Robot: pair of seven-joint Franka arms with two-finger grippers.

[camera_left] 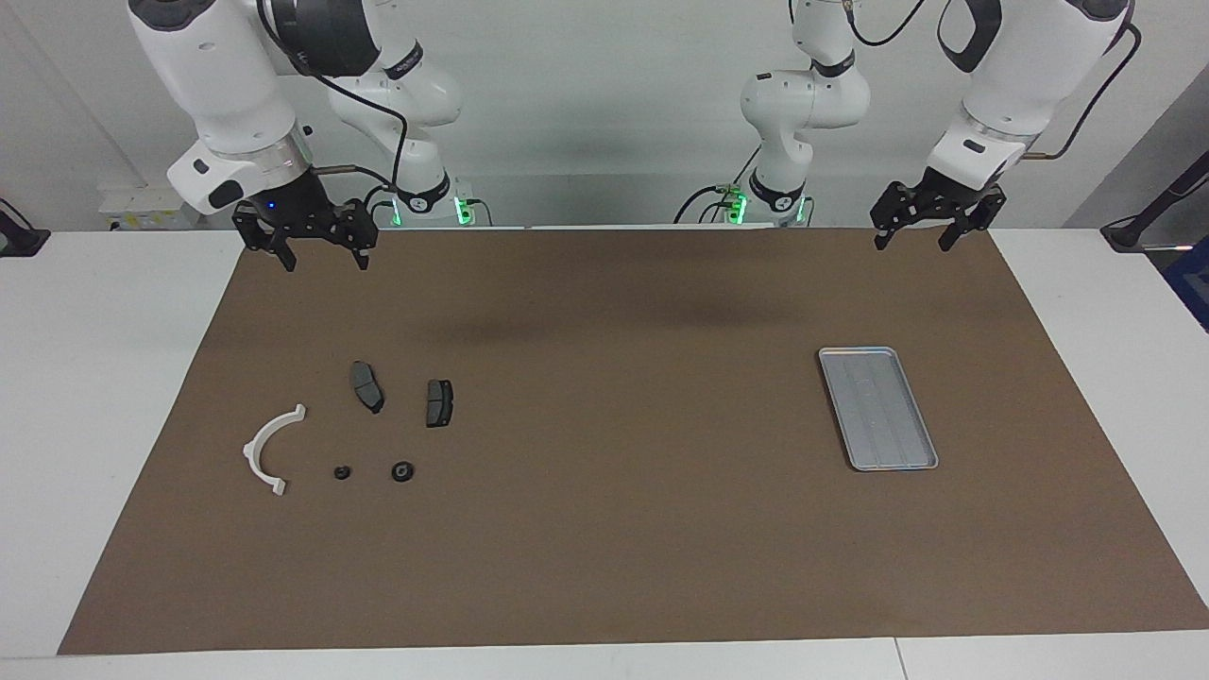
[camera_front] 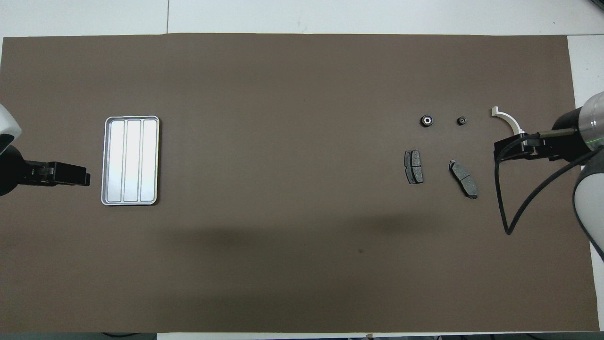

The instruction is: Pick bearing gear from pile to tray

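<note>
The tray is being taken as the landmark; it is lying flat on the brown mat toward the left arm's end of the table, nothing seen in it. The pile is being kept well apart from the tray, toward the right arm's end. Two black bearing gears are being seen there: the larger gear is lying closer to the tray, the smaller gear just beside it, further from the tray. Two dark brake pads are lying nearer to the robots than the gears: one pad on the tray's side, the other pad near it. The white plastic arc is lying furthest from the tray of all the parts. No part is being touched.

The left gripper is being held up in the air over the left arm's end of the mat, near the tray, fingers spread, nothing pinched. The right gripper is being held up over the right arm's end of the mat, well apart from the tray, fingers spread, nothing pinched.
</note>
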